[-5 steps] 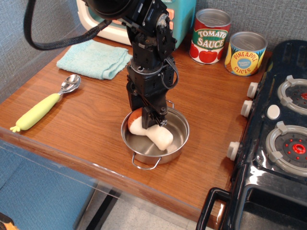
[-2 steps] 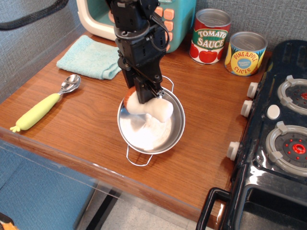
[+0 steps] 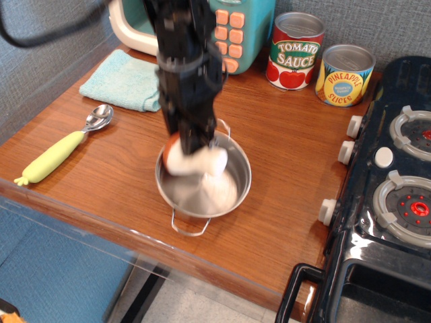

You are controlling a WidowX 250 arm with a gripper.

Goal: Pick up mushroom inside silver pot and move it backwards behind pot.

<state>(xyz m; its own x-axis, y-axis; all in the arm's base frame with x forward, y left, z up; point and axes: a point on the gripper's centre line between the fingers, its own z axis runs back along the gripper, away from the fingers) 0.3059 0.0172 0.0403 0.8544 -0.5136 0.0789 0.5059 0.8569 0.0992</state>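
The silver pot [image 3: 232, 192] is a shallow shiny steel pot with two wire loop handles, near the table's front edge. The mushroom [image 3: 205, 161] shows a reddish-brown cap at left and a thick white stem. It hangs over the pot's left side, level with the rim. My gripper [image 3: 192, 147] comes down from above and is shut on the mushroom. The gripper and mushroom are blurred by motion. The pot appears to be raised with them.
A teal cloth [image 3: 128, 81] lies back left. A spoon with a yellow-green handle [image 3: 64, 151] lies left. A toy appliance [image 3: 236, 30] stands behind the arm. Tomato sauce [image 3: 296, 50] and pineapple [image 3: 345, 75] cans stand back right. A black stove [image 3: 397, 182] fills the right.
The gripper has lifted the mushroom out of the pot bottom and shifted left. The pot has slid left along with it.
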